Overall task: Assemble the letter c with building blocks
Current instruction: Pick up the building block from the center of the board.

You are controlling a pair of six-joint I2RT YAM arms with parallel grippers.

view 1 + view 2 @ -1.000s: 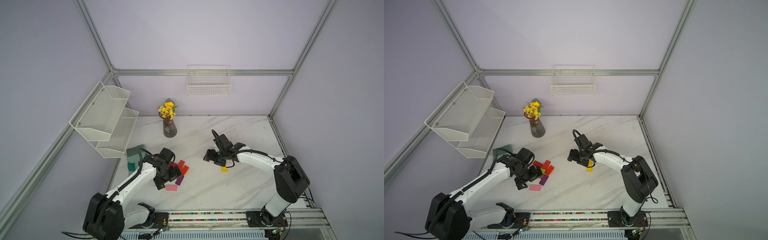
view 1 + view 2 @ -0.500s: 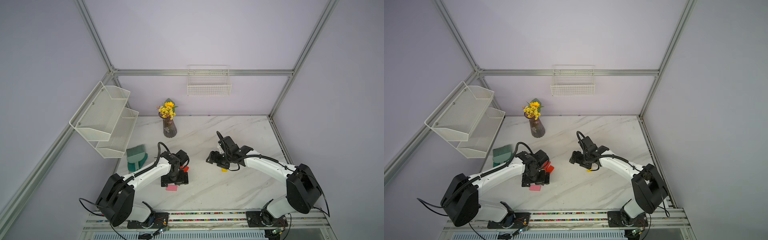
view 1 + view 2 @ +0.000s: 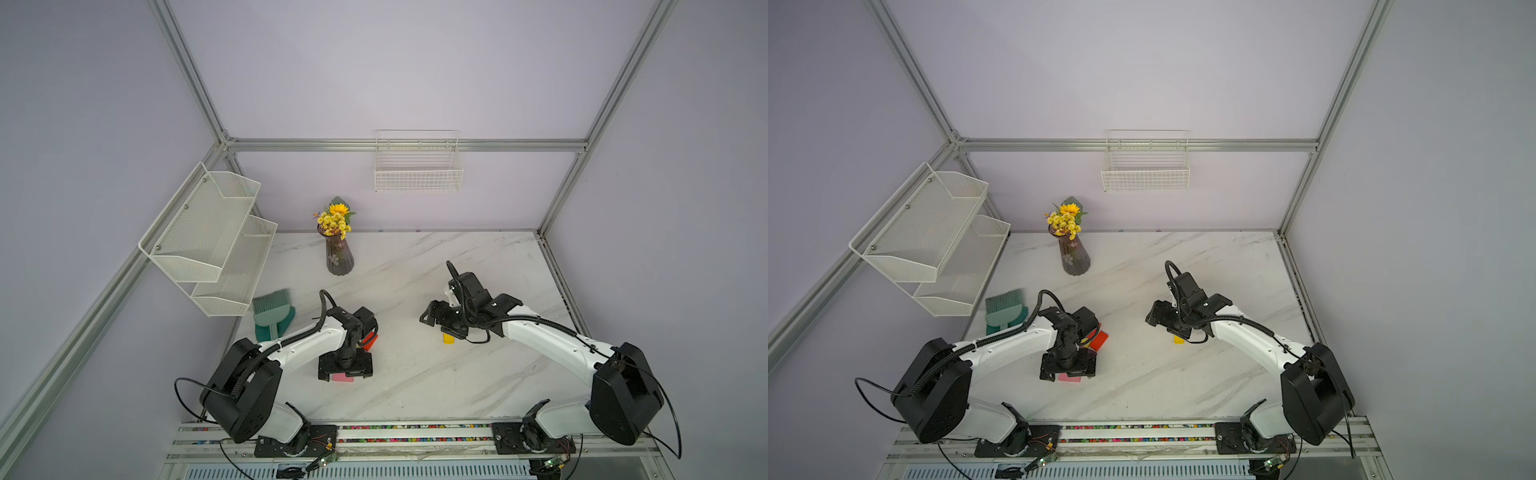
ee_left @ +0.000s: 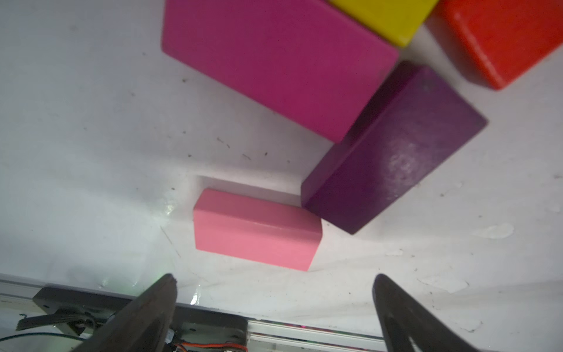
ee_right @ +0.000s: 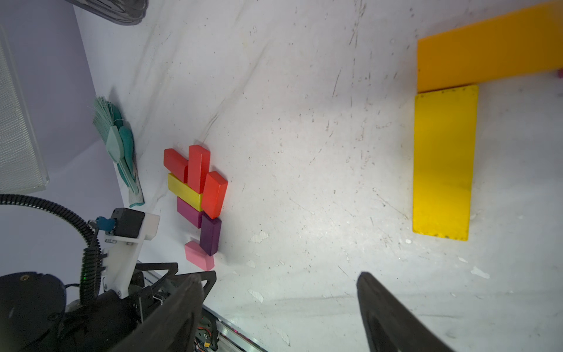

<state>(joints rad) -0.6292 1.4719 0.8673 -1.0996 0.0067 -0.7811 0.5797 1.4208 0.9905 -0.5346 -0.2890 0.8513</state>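
Nearest the front edge of the worktop [image 3: 415,374], on its left half, your left gripper [image 4: 273,279] hangs over the light pink block [image 4: 256,230]. Its fingers are spread wide with nothing between them, and the block lies flat on the marble, untouched. Just behind, the purple block [image 4: 393,152] sits at the pink one's corner, and the magenta block [image 4: 274,67] touches the purple. Further back in the same cluster you have a yellow block [image 5: 184,192] and three red blocks [image 5: 199,169] packed together.

Over toward the middle of the worktop, your right gripper [image 5: 280,275] has its fingers apart and holds nothing. It is near a second yellow block [image 5: 443,161] lying flat, whose end meets an orange block [image 5: 493,58] at a right angle.

A green brush [image 3: 272,313] lies by the left edge. A vase of flowers [image 3: 340,259] stands near the back edge.
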